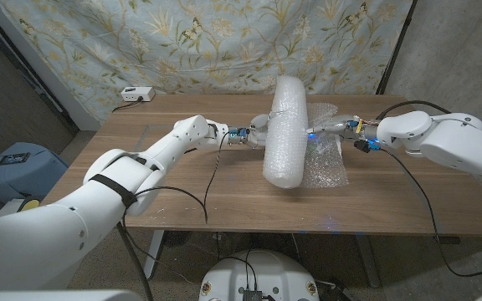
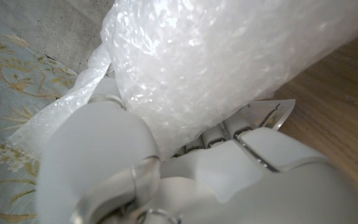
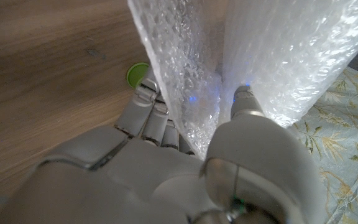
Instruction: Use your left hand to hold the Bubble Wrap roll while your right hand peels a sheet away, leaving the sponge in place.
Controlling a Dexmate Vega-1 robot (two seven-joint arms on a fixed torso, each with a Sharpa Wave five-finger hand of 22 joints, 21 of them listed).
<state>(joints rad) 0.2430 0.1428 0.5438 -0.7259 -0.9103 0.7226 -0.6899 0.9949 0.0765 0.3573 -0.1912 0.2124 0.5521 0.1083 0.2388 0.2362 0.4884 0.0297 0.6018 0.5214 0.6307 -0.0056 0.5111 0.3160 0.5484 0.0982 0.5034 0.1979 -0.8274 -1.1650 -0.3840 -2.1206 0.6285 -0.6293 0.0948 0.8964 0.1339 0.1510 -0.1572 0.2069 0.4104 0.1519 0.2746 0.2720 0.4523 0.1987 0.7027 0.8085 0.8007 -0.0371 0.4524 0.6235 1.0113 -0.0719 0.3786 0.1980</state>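
My left hand (image 1: 256, 134) is up against the left side of the roll (image 1: 285, 132), and from the wrist camera my fingers (image 2: 229, 132) are wrapped under it while the thumb side (image 2: 98, 146) presses in from the other flank, so the hand is clamped on the roll (image 2: 229, 62). The roll is held above the wooden worktop (image 1: 182, 180) near its middle, long axis running from the far edge toward me, its near end a little to the left. Over on the right, my right hand (image 1: 331, 127) sits just beside the roll's right side, where a loose sheet (image 1: 325, 159) hangs from the roll above the worktop. The right wrist camera shows it closer: the sheet (image 3: 185, 81) runs between my fingers (image 3: 143, 109) and my thumb (image 3: 247, 109), not yet pinched there, with the bulk of the roll (image 3: 297, 56) rising beyond the thumb. A blue light glows through the wrap by the thumb tip. Past my fingertips a small round green thing (image 3: 137, 73) lies on the wood, partly hidden behind the sheet; I can't tell what it is. At the far left corner of the worktop sits a small white box (image 1: 137, 94), well apart from everything else. A flowered cloth (image 1: 224, 42) hangs behind the worktop. Both arms reach in from their own sides, meeting at the roll.
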